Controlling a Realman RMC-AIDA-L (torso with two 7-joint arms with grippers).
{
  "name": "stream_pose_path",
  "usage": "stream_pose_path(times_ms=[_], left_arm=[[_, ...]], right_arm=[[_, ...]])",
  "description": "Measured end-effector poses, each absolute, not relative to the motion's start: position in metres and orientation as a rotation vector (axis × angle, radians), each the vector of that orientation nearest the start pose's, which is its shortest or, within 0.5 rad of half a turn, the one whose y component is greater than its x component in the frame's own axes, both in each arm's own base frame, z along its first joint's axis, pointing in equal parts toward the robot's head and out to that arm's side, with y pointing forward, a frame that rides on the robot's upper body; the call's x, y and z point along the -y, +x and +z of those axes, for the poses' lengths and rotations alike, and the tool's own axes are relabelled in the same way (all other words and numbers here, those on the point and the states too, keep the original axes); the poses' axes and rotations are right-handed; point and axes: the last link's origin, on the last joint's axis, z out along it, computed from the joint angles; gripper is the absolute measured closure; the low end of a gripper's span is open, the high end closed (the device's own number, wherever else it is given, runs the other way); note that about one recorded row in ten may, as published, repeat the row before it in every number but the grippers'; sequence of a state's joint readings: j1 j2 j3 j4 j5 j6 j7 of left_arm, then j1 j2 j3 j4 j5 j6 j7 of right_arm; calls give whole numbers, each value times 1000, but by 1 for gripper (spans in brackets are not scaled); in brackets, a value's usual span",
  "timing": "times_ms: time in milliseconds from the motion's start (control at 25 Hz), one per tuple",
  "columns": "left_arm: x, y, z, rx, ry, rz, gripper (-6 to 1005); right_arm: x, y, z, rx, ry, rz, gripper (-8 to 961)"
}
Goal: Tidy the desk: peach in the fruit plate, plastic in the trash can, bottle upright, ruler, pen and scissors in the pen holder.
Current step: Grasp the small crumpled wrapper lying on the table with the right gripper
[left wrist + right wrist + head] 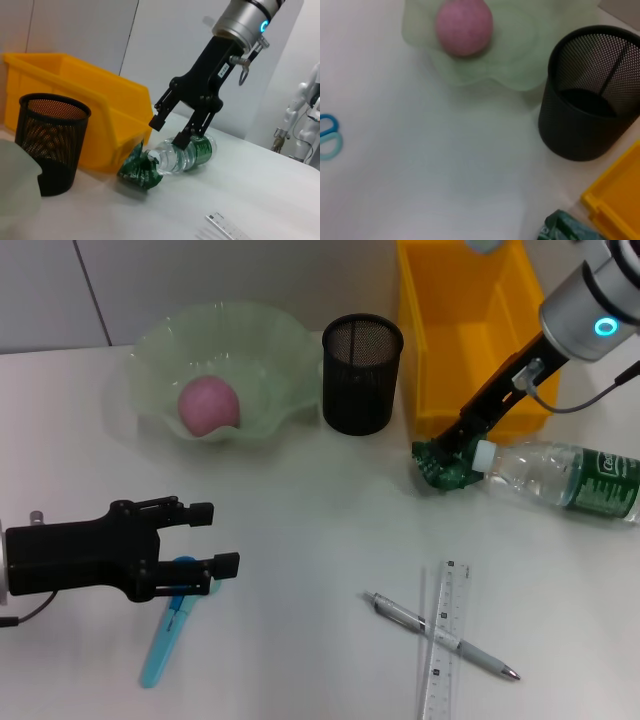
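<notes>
Nearest me on the desk [300,530], the pen [440,635] lies crossed over the ruler [445,640], and my left gripper [205,537] hovers with fingers apart above the scissors [165,635]. Farther out, my right gripper [170,131], fingers spread, stands over the crumpled green plastic [442,465] and the neck of the lying bottle [560,475]. Beyond are the peach [208,406] in the fruit plate [270,340], the pen holder [361,375] and the trash can [465,330].

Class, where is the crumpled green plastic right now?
In the head view, the green plastic lies on the desk's right side, before the trash can, touching the lying bottle's cap.
</notes>
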State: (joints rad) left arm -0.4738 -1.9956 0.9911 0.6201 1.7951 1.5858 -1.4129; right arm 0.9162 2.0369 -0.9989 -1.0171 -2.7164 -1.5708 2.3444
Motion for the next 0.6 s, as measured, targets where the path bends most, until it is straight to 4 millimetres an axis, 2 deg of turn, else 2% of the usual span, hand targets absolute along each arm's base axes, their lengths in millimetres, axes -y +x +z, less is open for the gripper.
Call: stream_pose_path(times_ms=[600], left_arm=[[-311,-265,-2,649,-2867,-700,171]], right_arm=[[-416,191,3,-835,-2625,-437,169]])
